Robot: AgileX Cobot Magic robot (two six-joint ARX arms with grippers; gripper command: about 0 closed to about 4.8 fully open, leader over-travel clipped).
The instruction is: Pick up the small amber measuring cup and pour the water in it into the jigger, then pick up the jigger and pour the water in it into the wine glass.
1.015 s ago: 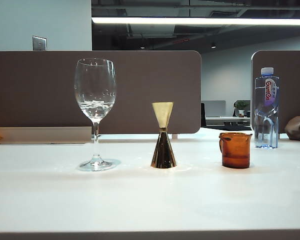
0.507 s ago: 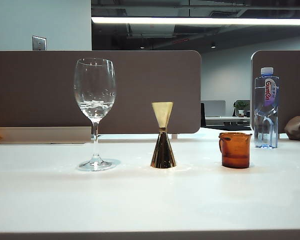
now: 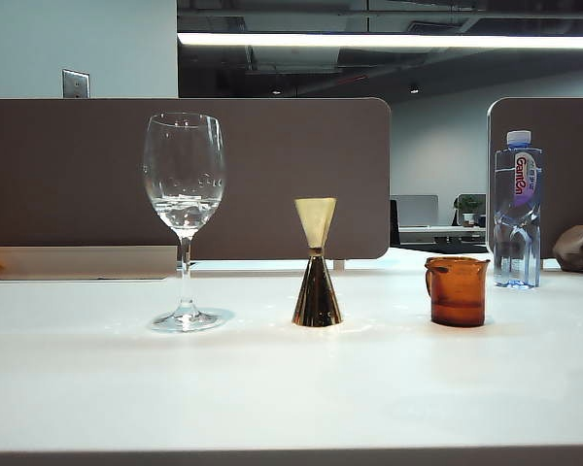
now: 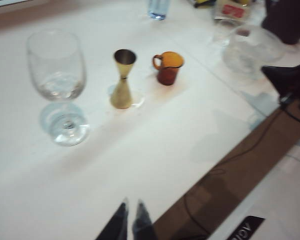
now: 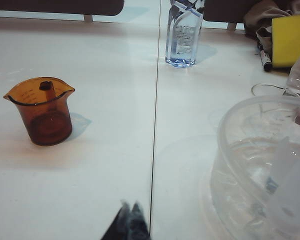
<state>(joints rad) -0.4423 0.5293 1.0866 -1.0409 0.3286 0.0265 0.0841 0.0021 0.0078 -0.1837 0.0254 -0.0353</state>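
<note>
The wine glass [image 3: 185, 175] [image 4: 56, 65] stands upright on the white table with a little water [image 3: 183, 212] in its bowl. To its right the gold jigger [image 3: 317, 277] [image 4: 123, 80] stands on its wider dark cone. Further right sits the small amber measuring cup [image 3: 458, 291] [image 4: 168, 67] [image 5: 41, 112], upright. My left gripper [image 4: 132, 204] hovers well back from the three vessels, near the table's edge, its tips close together and holding nothing. My right gripper [image 5: 130, 205] is shut and empty, back from the cup. Neither gripper shows in the exterior view.
A clear plastic water bottle [image 3: 518, 209] [image 5: 184, 35] stands behind the cup. A large clear bowl [image 5: 260, 165] [image 4: 250, 50] sits on the right side of the table. A yellow object [image 5: 290, 40] and a marker [image 5: 265, 59] lie beyond it. Brown partitions [image 3: 272, 175] back the table.
</note>
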